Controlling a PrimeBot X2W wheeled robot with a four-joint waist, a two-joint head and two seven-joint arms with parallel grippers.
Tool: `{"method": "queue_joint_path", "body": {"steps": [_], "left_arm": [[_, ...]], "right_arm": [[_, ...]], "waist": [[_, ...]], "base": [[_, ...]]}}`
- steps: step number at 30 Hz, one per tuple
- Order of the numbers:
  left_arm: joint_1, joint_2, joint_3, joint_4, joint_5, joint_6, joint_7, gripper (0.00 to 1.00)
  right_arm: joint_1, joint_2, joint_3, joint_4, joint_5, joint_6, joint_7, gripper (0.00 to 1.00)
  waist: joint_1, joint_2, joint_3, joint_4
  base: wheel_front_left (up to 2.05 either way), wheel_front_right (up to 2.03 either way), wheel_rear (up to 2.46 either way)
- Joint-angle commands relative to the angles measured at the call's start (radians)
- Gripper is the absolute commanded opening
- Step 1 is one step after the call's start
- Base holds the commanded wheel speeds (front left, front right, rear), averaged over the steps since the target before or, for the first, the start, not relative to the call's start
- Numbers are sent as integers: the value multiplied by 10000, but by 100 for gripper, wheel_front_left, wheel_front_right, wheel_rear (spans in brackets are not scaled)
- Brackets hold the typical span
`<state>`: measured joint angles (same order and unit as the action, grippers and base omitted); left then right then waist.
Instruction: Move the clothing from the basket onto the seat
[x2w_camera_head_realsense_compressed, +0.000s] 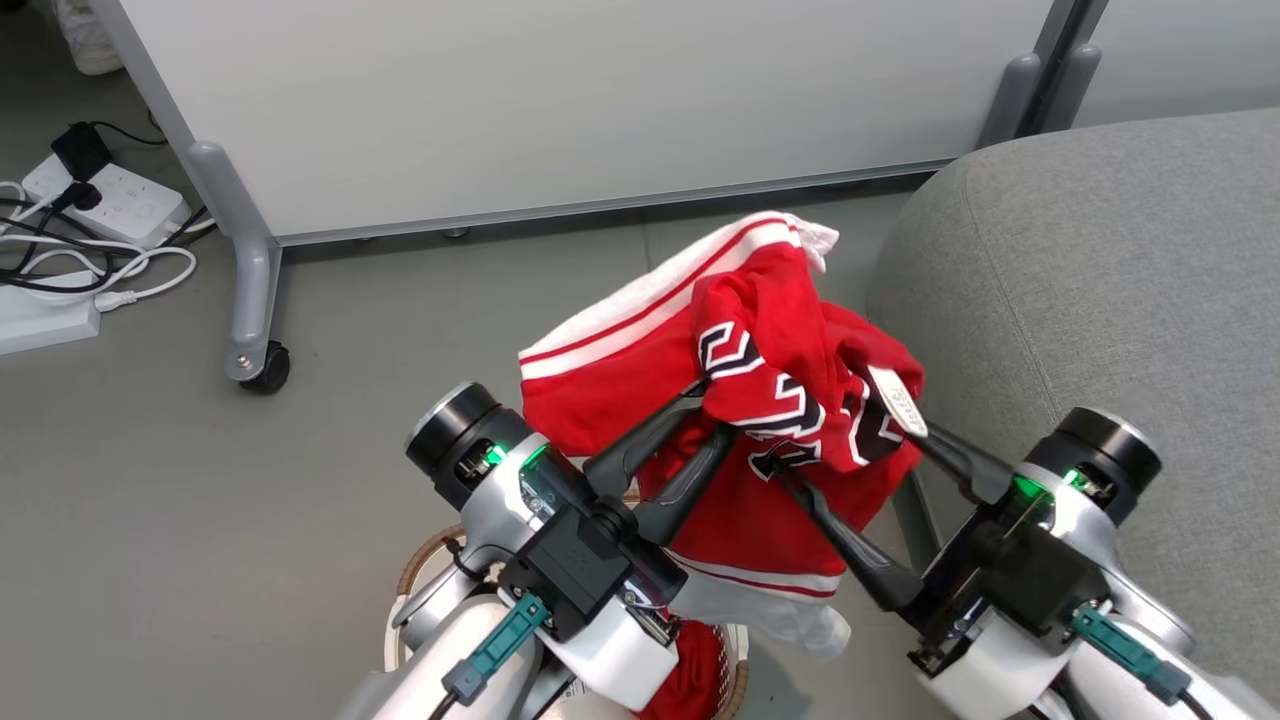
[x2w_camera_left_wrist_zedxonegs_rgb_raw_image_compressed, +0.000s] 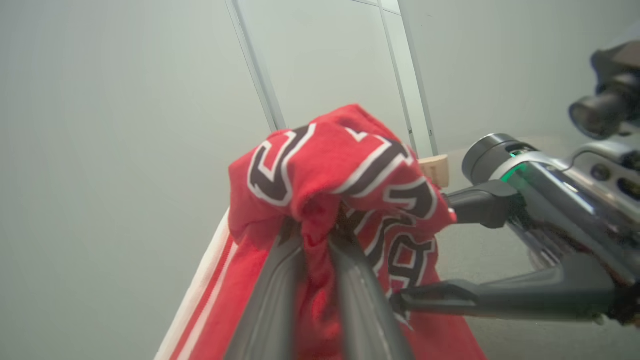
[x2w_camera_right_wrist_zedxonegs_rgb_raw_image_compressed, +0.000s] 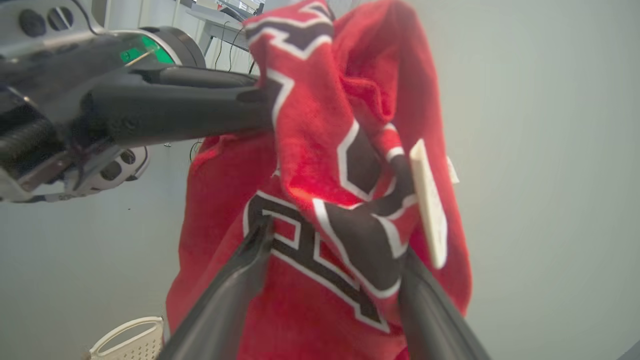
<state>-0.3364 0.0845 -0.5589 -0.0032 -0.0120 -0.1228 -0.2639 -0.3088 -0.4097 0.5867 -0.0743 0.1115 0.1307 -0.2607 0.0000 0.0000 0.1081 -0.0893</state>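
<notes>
Head view | clothing (x2w_camera_head_realsense_compressed: 780, 330) hangs, long axis vertical; left pincer (x2w_camera_head_realsense_compressed: 712, 410) pinching it

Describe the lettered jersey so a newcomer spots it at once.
Find the big grey seat on the right; left of it a red bundle hangs over the basket, pinched by the left pincer. The jersey is the front fold with dark, white-outlined block letters, together with the white-striped red cloth behind it.

Office-like room, wheeled partition panel (x2w_camera_head_realsense_compressed: 600, 110), power strip (x2w_camera_head_realsense_compressed: 135, 205) on floor
</notes>
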Motion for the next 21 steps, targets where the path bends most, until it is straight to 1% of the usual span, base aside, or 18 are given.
{"method": "queue_joint_path", "body": {"steps": [1, 8, 17, 18, 19, 21], "left_arm": [[-126, 78, -54, -2, -81, -36, -11, 0], [-173, 131, -480, 152, -128, -62, -11, 0], [-175, 123, -1017, 781, -343, -82, -8, 0], [-170, 125, -1054, 852, -354, -83, -8, 0], [-159, 133, -1083, 916, -375, -83, -8, 0], [-123, 148, -1097, 1021, -423, -75, -8, 0]], "right_arm": [[-162, -77, 174, 127, -98, 2, -34, 100], [-581, 17, 917, 572, -135, 2, -36, 100], [-755, 433, 1151, 958, 243, 2, -36, 100], [-690, 524, 1113, 1043, 389, 2, -37, 41], [-579, 642, 968, 1142, 601, 2, -37, 0], [-525, 777, 739, 1307, 863, 1, -39, 0]], "waist": [[0, 0, -2, 5], [0, 0, -36, 13], [0, 0, -163, 156], [0, 0, -180, 178], [0, 0, -195, 197], [0, 0, -217, 239]], "base": [[0, 0, 0], [0, 0, 0], [0, 0, 0], [0, 0, 0], [0, 0, 0], [0, 0, 0]]}}
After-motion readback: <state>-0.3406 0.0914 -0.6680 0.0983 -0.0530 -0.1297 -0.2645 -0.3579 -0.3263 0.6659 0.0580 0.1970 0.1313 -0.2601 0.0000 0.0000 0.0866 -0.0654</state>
